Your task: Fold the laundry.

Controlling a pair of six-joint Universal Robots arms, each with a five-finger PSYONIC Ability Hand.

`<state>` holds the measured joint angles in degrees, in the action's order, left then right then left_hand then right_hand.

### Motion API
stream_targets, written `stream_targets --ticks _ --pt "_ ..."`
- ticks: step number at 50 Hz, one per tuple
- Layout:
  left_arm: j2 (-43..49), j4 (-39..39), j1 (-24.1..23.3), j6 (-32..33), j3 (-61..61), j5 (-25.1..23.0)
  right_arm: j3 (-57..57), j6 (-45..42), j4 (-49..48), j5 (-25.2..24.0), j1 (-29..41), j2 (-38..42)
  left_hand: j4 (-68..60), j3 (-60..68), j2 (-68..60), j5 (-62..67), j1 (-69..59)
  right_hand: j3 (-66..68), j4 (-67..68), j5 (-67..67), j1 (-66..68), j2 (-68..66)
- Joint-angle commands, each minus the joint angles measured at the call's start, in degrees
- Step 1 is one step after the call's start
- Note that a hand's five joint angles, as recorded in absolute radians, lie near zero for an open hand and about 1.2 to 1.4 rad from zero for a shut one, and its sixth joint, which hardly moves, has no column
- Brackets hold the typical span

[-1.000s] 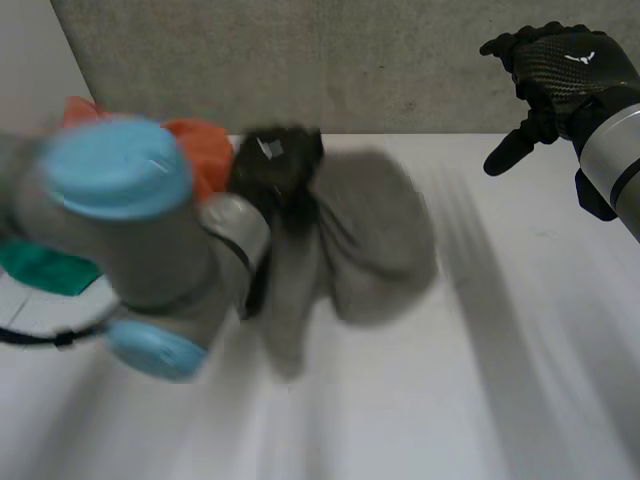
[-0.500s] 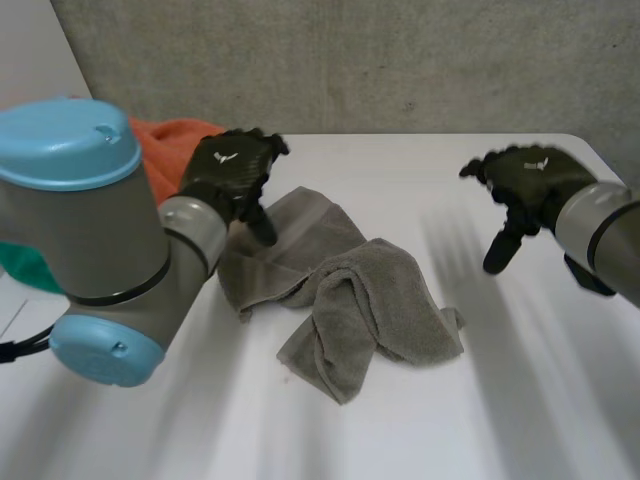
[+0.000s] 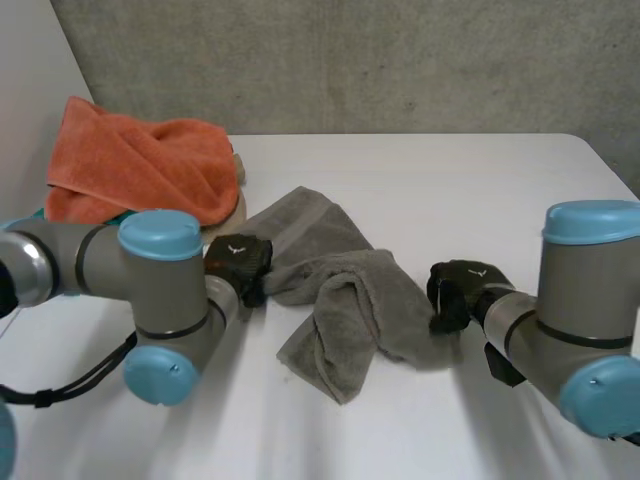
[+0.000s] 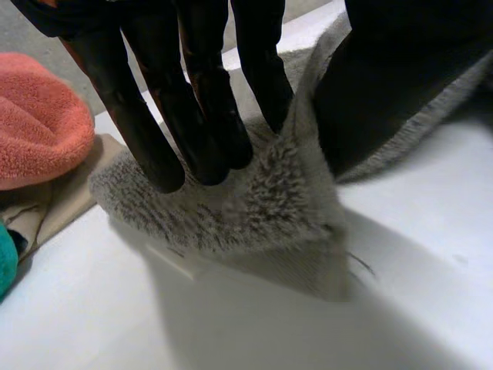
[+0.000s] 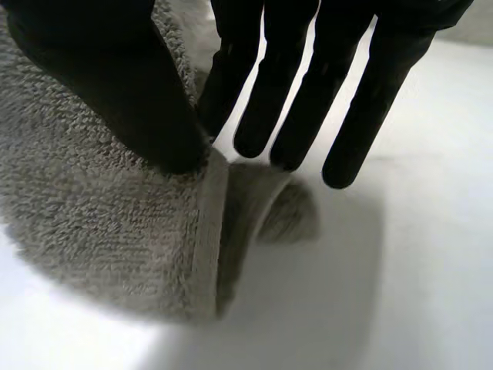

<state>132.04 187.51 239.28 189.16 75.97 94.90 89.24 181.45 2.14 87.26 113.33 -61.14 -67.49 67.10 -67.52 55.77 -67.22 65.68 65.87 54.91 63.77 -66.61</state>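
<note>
A crumpled grey towel [image 3: 345, 290] lies in the middle of the white table [image 3: 480, 190]. My left hand [image 3: 238, 262] is down at the towel's left edge. In the left wrist view its fingers [image 4: 192, 116] and thumb pinch a raised fold of the grey towel [image 4: 246, 200] between them. My right hand [image 3: 455, 292] is at the towel's right corner. In the right wrist view the thumb presses on top of the grey towel [image 5: 115, 231] and the fingers [image 5: 285, 100] stand against its hemmed edge, pinching the corner.
An orange towel [image 3: 140, 165] is heaped at the back left on a beige cloth [image 3: 235, 205], with a teal cloth [image 4: 6, 266] beside it. A grey wall runs behind the table. The table's right edge is near my right arm.
My left hand dropped the towel onto the table, then came down onto its left edge. My right hand came down from the upper right to the towel's right corner. Both hands closed.
</note>
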Motion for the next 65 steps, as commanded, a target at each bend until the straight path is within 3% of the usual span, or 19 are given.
stream_targets --ticks 1,6,12,17,25,26,27,32,34,39,46,56,59,60,61,65 --pt "-7.3 -0.2 0.8 0.2 -2.4 1.6 0.6 -3.5 -6.5 5.2 0.1 -11.2 -12.5 12.9 -12.5 14.2 -12.8 14.3 14.1 15.1 16.2 -13.4" --pt "-21.1 0.1 4.3 0.3 -1.0 0.2 -0.4 -18.6 -5.3 1.4 -7.5 -23.1 -12.5 12.9 -12.5 14.2 -12.8 14.3 14.1 15.1 16.2 -13.4" --pt "-30.7 -0.8 7.2 0.4 -2.1 -6.3 -3.9 -29.8 1.0 -1.8 -11.6 -26.9 -12.5 12.9 -12.5 14.2 -12.8 14.3 14.1 15.1 16.2 -13.4" --pt "-31.6 -2.9 8.0 0.4 -1.9 -11.2 -7.2 -31.7 8.7 -3.5 -11.6 -29.0 -12.5 12.9 -12.5 14.2 -12.8 14.3 14.1 15.1 16.2 -13.4" --pt "-22.2 -4.8 8.1 1.7 -2.6 -12.1 -6.6 -31.9 13.5 -7.4 -12.2 -25.3 -12.5 12.9 -12.5 14.2 -12.8 14.3 14.1 15.1 16.2 -13.4" --pt "-20.9 -4.9 8.1 2.2 -2.7 -12.0 -6.4 -31.7 13.6 -7.4 -12.2 -23.3 -12.5 12.9 -12.5 14.2 -12.8 0.7 0.5 1.5 2.6 0.2" --pt "-19.1 -5.2 8.1 3.4 -2.8 -12.0 -6.6 -31.4 13.8 -7.0 -12.2 -19.1 -12.5 12.9 -12.5 14.2 -12.8 -24.4 -24.6 -23.6 -22.5 25.3" --pt "-17.9 -5.9 7.2 6.7 -1.7 -10.7 -6.4 -28.9 13.5 -6.1 -12.0 -12.6 -12.5 12.9 -12.5 14.2 -12.8 -52.4 -52.5 -51.6 -50.4 53.3" --pt "-19.1 -5.9 6.7 7.0 -1.4 -10.1 -6.6 -26.1 13.5 -5.9 -12.0 -12.3 -12.5 12.9 -12.5 14.2 -12.8 -55.7 -55.9 -54.9 -53.8 56.6" --pt "-25.2 -5.9 6.4 6.9 -0.1 -10.7 -9.8 -22.3 13.3 -7.6 -13.0 -9.4 -12.5 12.9 -12.5 14.2 -12.8 -55.6 -55.8 -54.8 -53.7 56.5" --pt "-32.2 -5.7 6.2 7.3 4.1 -10.9 -19.2 -17.2 15.0 -9.7 -12.3 2.8 -12.5 12.9 -12.5 14.2 -12.8 -50.7 -50.9 -50.0 -48.8 51.7" --pt "-33.6 -5.1 6.0 7.5 5.9 -10.9 -24.7 -16.7 15.2 -9.4 -8.7 12.8 -12.5 12.9 -12.5 14.2 -12.8 -42.3 -42.5 -41.5 -40.4 43.2" --pt "-33.7 -5.1 6.3 7.4 5.9 -10.9 -25.9 -16.7 15.0 -8.3 -7.7 15.0 -12.5 12.9 -12.5 14.2 -12.8 -23.7 -23.9 -22.9 -21.8 24.6" --pt "-33.7 -5.0 6.3 7.4 5.8 -10.9 -26.1 -16.7 14.9 -8.1 -7.6 15.3 -12.5 12.9 -12.5 14.2 -12.8 -12.3 -12.5 -11.5 -10.4 13.2" --pt "-33.8 -5.0 6.4 7.4 5.6 -10.9 -26.6 -16.4 14.4 -7.1 -7.7 15.2 -12.5 12.9 -12.5 14.2 -12.8 14.1 13.9 14.8 16.0 -13.1" --pt "-33.9 -5.0 6.5 7.5 5.2 -11.0 -25.3 -15.0 10.4 -3.5 -8.1 12.2 -12.5 12.9 -12.5 14.2 -12.8 14.3 14.1 15.1 16.2 -13.4"
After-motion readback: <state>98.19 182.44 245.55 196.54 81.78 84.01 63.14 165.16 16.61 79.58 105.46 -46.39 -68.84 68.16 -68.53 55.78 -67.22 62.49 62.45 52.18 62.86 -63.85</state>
